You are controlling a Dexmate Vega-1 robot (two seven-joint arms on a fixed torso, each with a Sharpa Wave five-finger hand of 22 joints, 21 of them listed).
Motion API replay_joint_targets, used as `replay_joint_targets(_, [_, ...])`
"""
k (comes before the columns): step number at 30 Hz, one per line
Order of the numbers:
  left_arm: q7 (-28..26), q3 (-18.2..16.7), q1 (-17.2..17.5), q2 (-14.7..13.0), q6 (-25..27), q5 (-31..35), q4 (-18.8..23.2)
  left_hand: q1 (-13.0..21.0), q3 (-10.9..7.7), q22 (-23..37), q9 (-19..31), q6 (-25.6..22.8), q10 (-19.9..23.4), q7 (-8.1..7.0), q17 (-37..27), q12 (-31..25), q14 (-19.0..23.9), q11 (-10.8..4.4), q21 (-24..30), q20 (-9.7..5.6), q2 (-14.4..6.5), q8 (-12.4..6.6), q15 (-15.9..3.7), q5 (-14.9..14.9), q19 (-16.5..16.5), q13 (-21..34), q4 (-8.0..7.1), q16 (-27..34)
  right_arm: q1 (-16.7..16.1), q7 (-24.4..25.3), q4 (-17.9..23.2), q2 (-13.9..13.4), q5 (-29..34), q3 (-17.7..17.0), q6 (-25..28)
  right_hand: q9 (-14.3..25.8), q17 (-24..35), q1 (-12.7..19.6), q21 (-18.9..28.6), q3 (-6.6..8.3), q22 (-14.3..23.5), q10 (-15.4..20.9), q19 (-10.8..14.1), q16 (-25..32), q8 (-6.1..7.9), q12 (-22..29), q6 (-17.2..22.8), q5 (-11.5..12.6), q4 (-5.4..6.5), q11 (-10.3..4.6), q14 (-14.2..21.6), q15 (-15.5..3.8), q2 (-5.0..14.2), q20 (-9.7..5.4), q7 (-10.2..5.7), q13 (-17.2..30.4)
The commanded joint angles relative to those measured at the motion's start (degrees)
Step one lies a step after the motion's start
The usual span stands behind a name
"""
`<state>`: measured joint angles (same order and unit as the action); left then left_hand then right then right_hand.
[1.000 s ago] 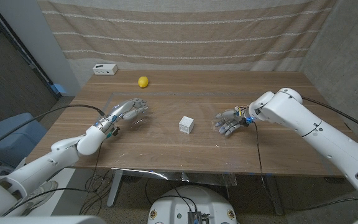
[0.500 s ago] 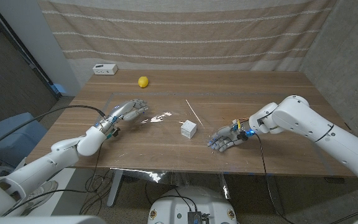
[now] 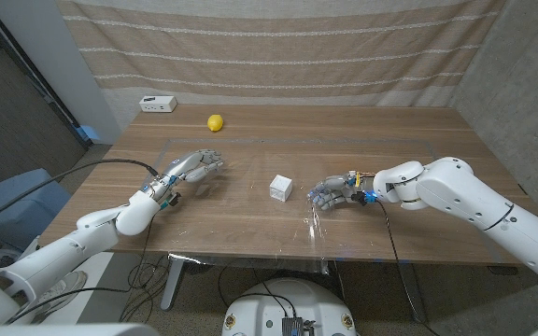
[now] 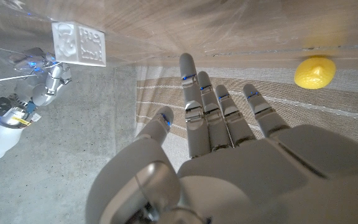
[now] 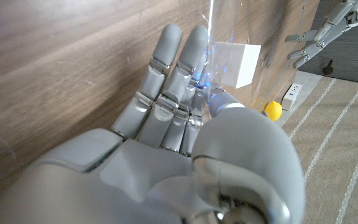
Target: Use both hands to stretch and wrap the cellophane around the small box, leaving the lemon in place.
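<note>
The small white box (image 3: 280,188) stands mid-table on a clear cellophane sheet (image 3: 311,230) whose crinkled fold glints in front of my right hand (image 3: 331,193). That hand lies just right of the box, thumb closed against its fingers (image 5: 166,93) on the cellophane edge (image 5: 211,18), with the box (image 5: 240,64) just beyond them. My left hand (image 3: 194,166) is left of the box over the sheet's left part, with straight, spread fingers (image 4: 219,112) holding nothing. The yellow lemon (image 3: 215,122) sits at the back left, apart from both hands.
A white power strip (image 3: 158,104) lies at the table's back left corner. The sheet's front edge hangs over the table's near edge (image 3: 250,257). A striped curtain hangs behind the table.
My right hand swung toward the table's front, then came back close to the box. The cellophane that rose over the box half a second ago has dropped. The left hand stayed put.
</note>
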<state>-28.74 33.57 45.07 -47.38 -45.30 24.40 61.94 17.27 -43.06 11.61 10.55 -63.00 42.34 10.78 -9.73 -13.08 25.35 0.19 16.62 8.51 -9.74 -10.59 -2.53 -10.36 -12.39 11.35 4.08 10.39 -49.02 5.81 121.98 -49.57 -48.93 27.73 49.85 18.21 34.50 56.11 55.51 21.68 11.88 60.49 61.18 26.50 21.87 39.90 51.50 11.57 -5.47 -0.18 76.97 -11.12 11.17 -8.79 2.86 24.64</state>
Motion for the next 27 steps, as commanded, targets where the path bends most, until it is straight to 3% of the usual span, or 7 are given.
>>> replay_joint_targets(1, [1.5, -0.3, 0.3, -0.2, -0.6, -0.5, 0.8, 0.4, -0.22, 0.1, 0.1, -0.2, 0.8, 0.19, -0.2, -0.1, 1.2, -0.03, -0.1, 0.05, -0.3, -0.16, -1.35, 0.0, -0.4, 0.1, 0.07, 0.5, -0.3, 4.5, 0.8, 0.3, 1.7, 0.3, -6.8, 0.6, 1.5, 0.3, 1.1, 0.46, 0.2, 1.2, 0.6, 1.1, 0.89, 1.0, 1.1, -0.2, 0.31, 0.23, 1.2, 0.03, -0.43, 0.13, 0.46, 0.9])
replay_joint_targets(7, [2.4, -0.7, 0.8, -0.5, -0.2, -0.9, 1.7, 0.4, -0.38, 0.1, 0.1, -0.4, 1.2, 0.27, -0.1, -0.2, 1.7, -0.07, 0.0, 0.12, -0.2, -0.22, -1.37, 0.0, -0.5, 0.1, 0.14, 0.6, 1.7, 3.9, 0.3, 0.9, 2.1, 2.1, -6.2, 0.5, 2.5, -0.1, 1.8, 0.53, 0.2, 1.2, 1.0, 1.6, 0.98, 1.3, 1.4, -0.2, 0.80, 0.45, 1.3, 0.10, -0.47, 0.16, 0.65, 1.2])
replay_joint_targets(14, [2.4, -1.2, 1.3, -0.5, 0.3, -1.0, 2.3, 0.4, -0.50, 0.1, 0.1, -0.4, 1.1, 0.33, -0.1, -0.1, 1.9, 0.10, 0.0, 0.15, -0.1, -0.23, -1.36, 0.0, -0.6, 0.1, 0.19, 0.5, 6.1, 1.1, -0.7, 1.5, 6.7, 6.7, -6.2, 0.4, 3.8, -0.5, 2.2, 0.94, 0.2, 0.1, 0.0, 1.7, 0.64, 0.9, 0.7, -0.1, 1.25, 1.20, 0.2, 0.41, -0.41, 0.76, 0.45, 1.2])
replay_joint_targets(27, [3.4, -1.6, 2.1, -0.8, 1.1, -1.4, 3.3, 0.2, -0.53, 0.1, 0.1, -0.1, 1.0, 0.38, -0.1, 0.0, 1.9, -0.03, 0.0, 0.23, 0.0, -0.16, -1.42, 0.1, -0.5, 0.1, 0.09, 0.3, 7.1, -1.2, -2.8, 4.1, 10.1, 8.1, -11.5, 0.1, 5.4, -0.5, 3.2, 1.72, 0.2, -0.3, 0.1, 2.2, 0.39, 0.5, 0.6, 0.0, 1.54, 1.49, 0.1, -0.01, -0.25, 0.62, 0.47, 0.6])
